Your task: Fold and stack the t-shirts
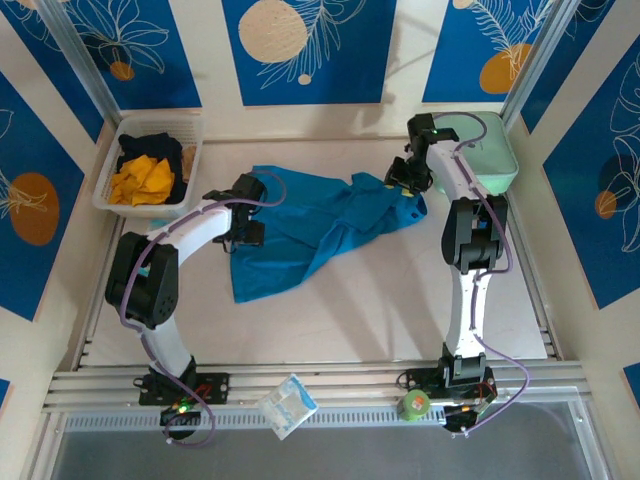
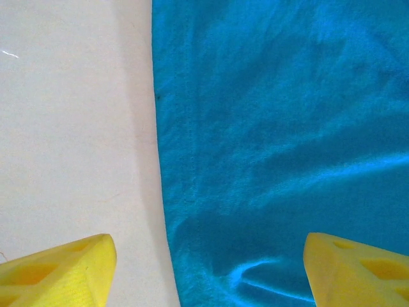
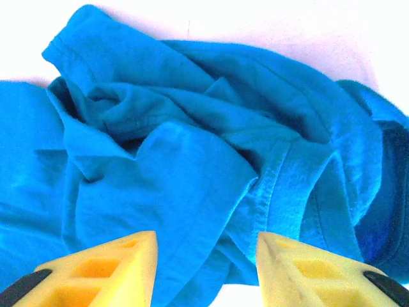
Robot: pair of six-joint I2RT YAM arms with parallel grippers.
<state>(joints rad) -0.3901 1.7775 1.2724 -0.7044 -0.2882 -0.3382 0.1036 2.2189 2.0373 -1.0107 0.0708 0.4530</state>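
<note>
The left gripper (image 2: 209,249) was held spread over the edge of the teal t-shirt (image 2: 275,128); the right gripper (image 3: 206,242) was spread above its bunched folds.

White table boxed in by blue and cream panels

The pale table top (image 1: 390,300) is brightly, evenly lit, with soft shadows. Blue wall panels (image 1: 310,50) printed with white leaf outlines and cream and orange discs stand far, left and right, split by cream strips. Silver aluminium rails (image 1: 360,385) run along the near edge; a grey surface (image 1: 370,455) lies nearer
</note>
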